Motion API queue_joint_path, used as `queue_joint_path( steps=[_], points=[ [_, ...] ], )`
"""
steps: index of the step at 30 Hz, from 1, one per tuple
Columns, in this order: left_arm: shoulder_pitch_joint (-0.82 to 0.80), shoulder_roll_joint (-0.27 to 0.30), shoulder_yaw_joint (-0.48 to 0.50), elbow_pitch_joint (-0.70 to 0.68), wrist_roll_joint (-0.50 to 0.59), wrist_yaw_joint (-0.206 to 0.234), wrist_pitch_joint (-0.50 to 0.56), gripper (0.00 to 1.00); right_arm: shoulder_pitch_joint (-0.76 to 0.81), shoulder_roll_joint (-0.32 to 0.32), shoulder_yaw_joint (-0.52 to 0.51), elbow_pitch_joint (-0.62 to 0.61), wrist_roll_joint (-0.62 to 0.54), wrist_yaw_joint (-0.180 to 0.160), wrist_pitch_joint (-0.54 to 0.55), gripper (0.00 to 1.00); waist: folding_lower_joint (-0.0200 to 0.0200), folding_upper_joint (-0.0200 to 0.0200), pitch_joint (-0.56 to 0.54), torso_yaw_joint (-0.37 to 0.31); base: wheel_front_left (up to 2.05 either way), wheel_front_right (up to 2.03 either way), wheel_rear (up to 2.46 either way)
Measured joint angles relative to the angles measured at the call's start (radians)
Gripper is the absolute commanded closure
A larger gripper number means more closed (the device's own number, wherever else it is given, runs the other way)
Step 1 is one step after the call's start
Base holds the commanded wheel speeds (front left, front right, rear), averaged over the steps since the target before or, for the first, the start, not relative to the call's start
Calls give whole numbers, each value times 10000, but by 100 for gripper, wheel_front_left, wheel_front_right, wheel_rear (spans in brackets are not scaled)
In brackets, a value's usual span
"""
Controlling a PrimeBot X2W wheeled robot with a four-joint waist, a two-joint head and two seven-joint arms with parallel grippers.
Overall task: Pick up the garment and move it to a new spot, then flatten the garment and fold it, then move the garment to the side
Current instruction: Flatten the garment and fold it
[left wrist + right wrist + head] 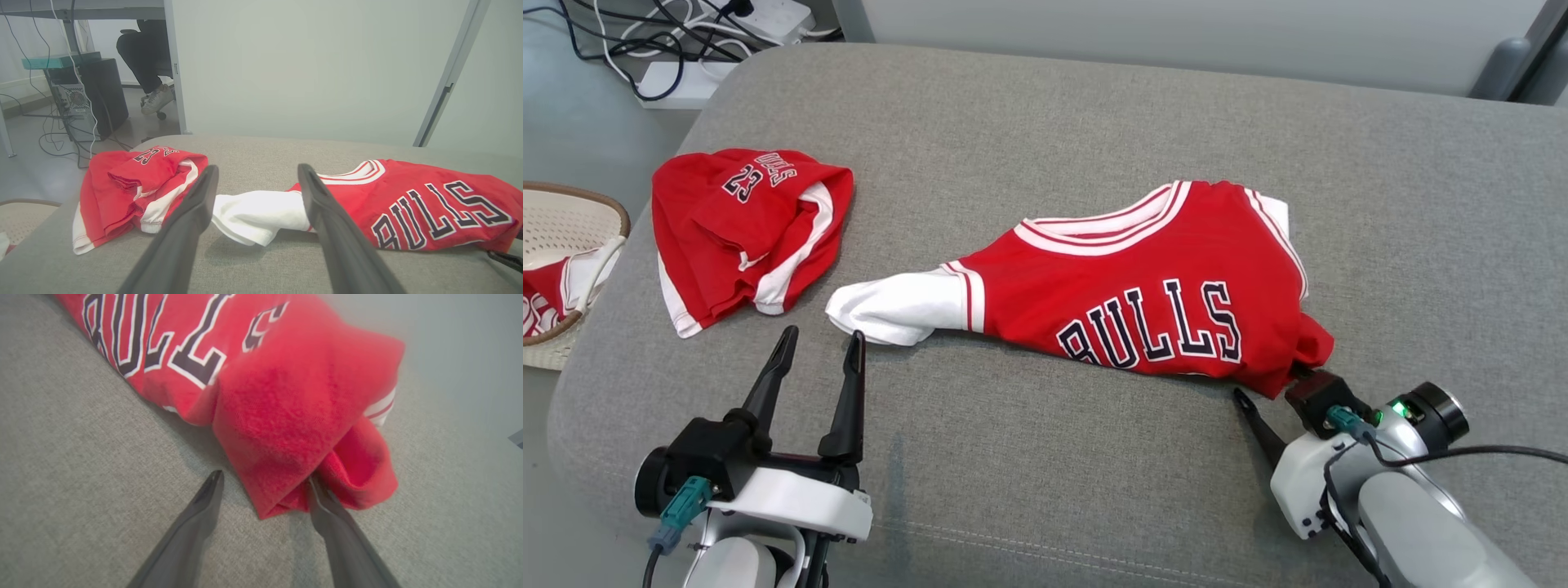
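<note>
The jersey (1160, 278) lies on the grey cushion (1045, 490), a little toward 3 o'clock from the middle of the head view. It is doubled over and uneven, and one white sleeve (898, 306) sticks out toward 9 o'clock. I judge the task to be at an early stage, because the jersey is neither flat nor neatly folded. Flattening, folding and moving it aside all seem still to be done.

The left gripper (822, 333) is spread, with nothing between its fingers, and its tips are just beside the sleeve. The right gripper (264, 477) is also spread at the jersey's 5 o'clock corner. One finger goes into the fold there and the other rests on bare cushion.

At 10 o'clock a second red garment (743, 229) lies roughly folded. At 9 o'clock a woven basket (564, 233) holds more red and white cloth (543, 298).
</note>
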Motion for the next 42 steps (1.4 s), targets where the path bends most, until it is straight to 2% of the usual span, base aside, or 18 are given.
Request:
queue_joint_path(
  steps=[1,2,3,8,11,13,16,20,23,27,31,36,42],
  points=[
    [-1,-15,31,31,33,-48,0,0,-170,33,84,245,13,0,-15,54,0,0,34,6,0,0,0],
    [-1,-35,65,61,84,-63,0,0,-318,63,196,476,35,0,-19,81,0,0,59,6,0,0,0],
    [-2,-48,117,86,148,-77,0,0,-434,119,272,654,121,0,-42,100,0,0,75,-1,0,0,0],
    [-19,-169,316,140,311,-224,0,0,-763,307,1534,974,1344,0,2,100,0,0,115,-120,0,0,0],
    [-70,-286,433,134,349,-253,0,0,-799,4,2823,132,2786,2,694,100,0,0,136,-278,0,0,0],
    [-114,-280,575,134,428,-328,0,0,-886,-568,3893,-1156,4080,2,1572,100,0,0,166,-420,0,0,0],
    [-169,-288,727,94,506,-334,0,0,-1251,-1929,4523,-3680,6316,8,2922,100,0,0,222,-632,0,0,0],
    [-194,-341,809,42,577,-418,0,0,-1880,-3820,3973,-6640,9258,6,4567,100,0,0,405,-774,0,0,0],
    [-287,-385,807,6,596,-430,0,0,-2341,-4512,3179,-7697,10677,0,5173,100,0,0,610,-773,0,0,0],
    [-741,-537,635,-4,663,-564,0,0,-2984,-4683,2280,-7611,12234,-2,5603,100,0,0,937,-600,0,0,0],
    [-1131,-646,351,-8,688,-604,0,0,-3977,-4560,1783,-6420,12445,-6,5511,100,0,0,1322,-256,0,0,0],
    [-1522,-696,-109,19,709,-692,-2,0,-5200,-4194,1762,-4458,11789,-6,4431,100,0,0,1776,354,0,0,0],
    [-1903,-754,-740,100,512,-767,-2,0,-5931,-3678,2577,-2522,10911,-4,3300,100,0,0,2334,1076,0,0,0]
  ],
)
